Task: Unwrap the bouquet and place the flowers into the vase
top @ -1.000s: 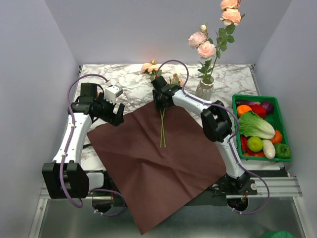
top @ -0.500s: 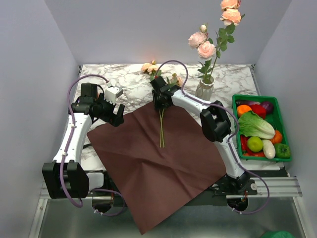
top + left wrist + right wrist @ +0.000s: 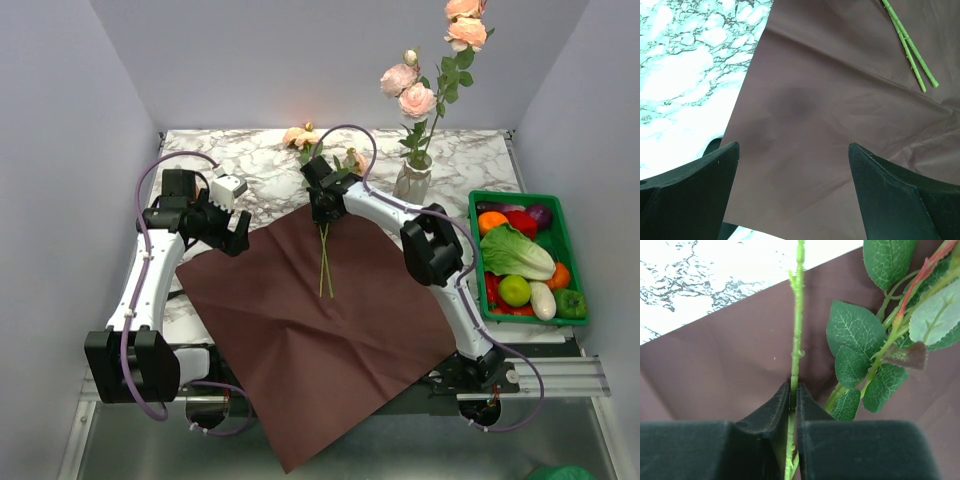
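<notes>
Pinching one thin green rose stem (image 3: 797, 315) between right jaws, upper centre of frame, above creased dark red paper sheet (image 3: 320, 330). Holding left jaws spread wide. Risking stem slippage, snagging on neighbouring leaves (image 3: 855, 335), missing narrow mouth of white ribbed vase (image 3: 412, 182), upper right.

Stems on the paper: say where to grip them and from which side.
Grip the bare stem clear of the leaves, from above, jaws across it: it lies along the paper, thin and straight. The right gripper is shut on one stem there.
</notes>
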`<state>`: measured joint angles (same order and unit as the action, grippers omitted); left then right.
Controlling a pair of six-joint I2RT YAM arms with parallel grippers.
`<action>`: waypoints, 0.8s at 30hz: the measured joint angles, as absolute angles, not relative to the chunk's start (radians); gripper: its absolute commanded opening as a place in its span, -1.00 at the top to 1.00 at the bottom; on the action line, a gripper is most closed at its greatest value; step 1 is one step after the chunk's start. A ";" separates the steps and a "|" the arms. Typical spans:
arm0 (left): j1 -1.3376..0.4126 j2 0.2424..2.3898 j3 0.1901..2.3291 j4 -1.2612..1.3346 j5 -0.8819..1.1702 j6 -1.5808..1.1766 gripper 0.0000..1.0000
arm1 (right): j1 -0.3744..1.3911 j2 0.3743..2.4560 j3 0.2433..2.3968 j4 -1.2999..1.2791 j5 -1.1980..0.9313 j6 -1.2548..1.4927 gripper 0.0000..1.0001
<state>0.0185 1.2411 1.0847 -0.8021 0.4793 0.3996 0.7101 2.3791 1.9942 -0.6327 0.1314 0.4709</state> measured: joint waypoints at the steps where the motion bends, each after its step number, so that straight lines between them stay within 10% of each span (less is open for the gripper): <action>1: 0.019 1.237 1.085 -0.806 0.479 0.400 -0.98 | 0.712 2.379 1.994 -0.635 0.135 0.471 0.98; 11: 0.019 1.205 1.091 -0.824 0.479 0.400 -0.98 | 0.737 2.257 1.871 -0.591 0.174 0.450 0.99; 24: 0.020 1.182 1.134 -0.866 0.480 0.394 -0.98 | 0.765 1.613 1.645 -0.112 0.176 0.236 0.99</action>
